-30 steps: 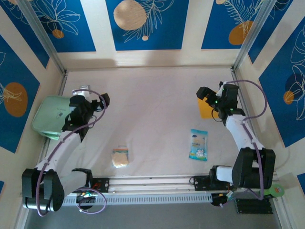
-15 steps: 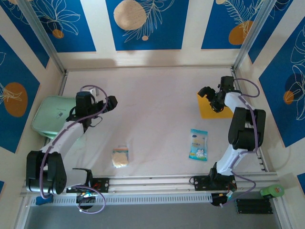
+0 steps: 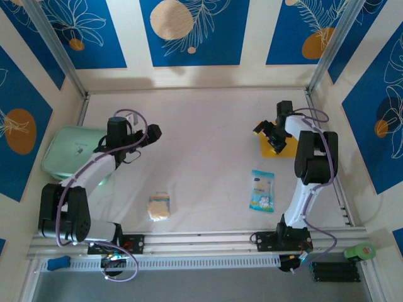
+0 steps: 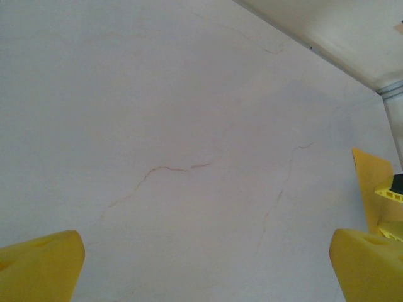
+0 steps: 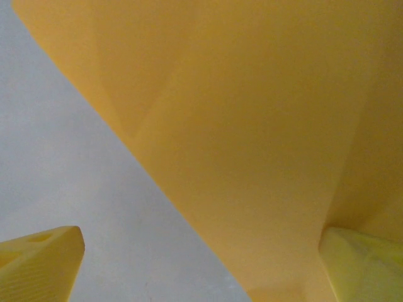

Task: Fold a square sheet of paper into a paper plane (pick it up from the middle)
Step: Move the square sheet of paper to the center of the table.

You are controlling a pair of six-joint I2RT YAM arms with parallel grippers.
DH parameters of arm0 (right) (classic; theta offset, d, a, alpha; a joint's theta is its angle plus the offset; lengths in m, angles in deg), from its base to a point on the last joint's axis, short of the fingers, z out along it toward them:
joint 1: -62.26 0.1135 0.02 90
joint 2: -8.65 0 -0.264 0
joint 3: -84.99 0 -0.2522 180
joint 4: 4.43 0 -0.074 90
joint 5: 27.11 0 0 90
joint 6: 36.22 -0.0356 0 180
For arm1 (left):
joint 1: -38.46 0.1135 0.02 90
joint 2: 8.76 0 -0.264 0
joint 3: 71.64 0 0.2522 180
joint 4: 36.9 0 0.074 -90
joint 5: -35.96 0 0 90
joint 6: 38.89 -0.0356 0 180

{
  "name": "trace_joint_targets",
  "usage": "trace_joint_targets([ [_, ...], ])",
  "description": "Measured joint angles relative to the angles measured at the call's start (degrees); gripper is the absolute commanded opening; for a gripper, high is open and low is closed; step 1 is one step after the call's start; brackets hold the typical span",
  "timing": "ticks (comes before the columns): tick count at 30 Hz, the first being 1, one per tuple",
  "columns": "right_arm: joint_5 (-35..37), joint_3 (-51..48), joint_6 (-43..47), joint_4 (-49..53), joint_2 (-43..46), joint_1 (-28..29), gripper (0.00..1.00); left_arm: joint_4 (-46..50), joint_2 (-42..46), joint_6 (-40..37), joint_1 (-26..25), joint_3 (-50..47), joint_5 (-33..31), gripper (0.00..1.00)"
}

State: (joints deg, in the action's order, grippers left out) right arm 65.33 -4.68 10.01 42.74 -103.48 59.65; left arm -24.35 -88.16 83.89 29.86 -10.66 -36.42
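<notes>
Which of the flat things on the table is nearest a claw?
The orange-yellow paper sheet, under the right gripper; the blue-white packet and beige square lie alone.

left end effector [image 3: 153, 133]: moved right | right arm [image 3: 313, 157]: reaching forward

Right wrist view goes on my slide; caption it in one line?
Open right gripper hovers over the thin orange-yellow square sheet of paper on the white table.
</notes>
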Motion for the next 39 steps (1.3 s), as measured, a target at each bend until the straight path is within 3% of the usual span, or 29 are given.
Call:
trace_joint_targets([
  [6, 1.1, -0.4, -7.3, 2.0, 0.6, 6.0, 0.98, 0.0, -1.3, 0.2, -1.4, 0.3, 0.0, 0.99],
  [15, -0.1, -6.4, -26.3, 1.0, 4.8, 24.8, 0.95, 0.0, -2.9, 1.3, -3.0, 0.3, 0.0, 1.00],
  [19, -2.3, -4.6, -30.1, 0.3, 4.8, 29.4, 0.95, 0.0, -3.7, 1.9, -4.2, 0.4, 0.0, 0.99],
  [24, -1.4, -2.9, -28.1, -0.1, 8.1, 27.8, 0.95, 0.2, -4.0, 1.9, -5.3, 0.7, 0.0, 0.99],
  [34, 0.8, -6.6, -10.3, 1.2, 14.8, 13.4, 0.95, 1.1, -4.7, 2.8, -6.2, 2.4, 0.2, 0.99],
  [39, 0.7, -8.3, -4.6, 2.7, 13.9, 11.0, 0.96, 1.3, -6.3, 3.4, -6.9, 3.2, 0.2, 0.99],
])
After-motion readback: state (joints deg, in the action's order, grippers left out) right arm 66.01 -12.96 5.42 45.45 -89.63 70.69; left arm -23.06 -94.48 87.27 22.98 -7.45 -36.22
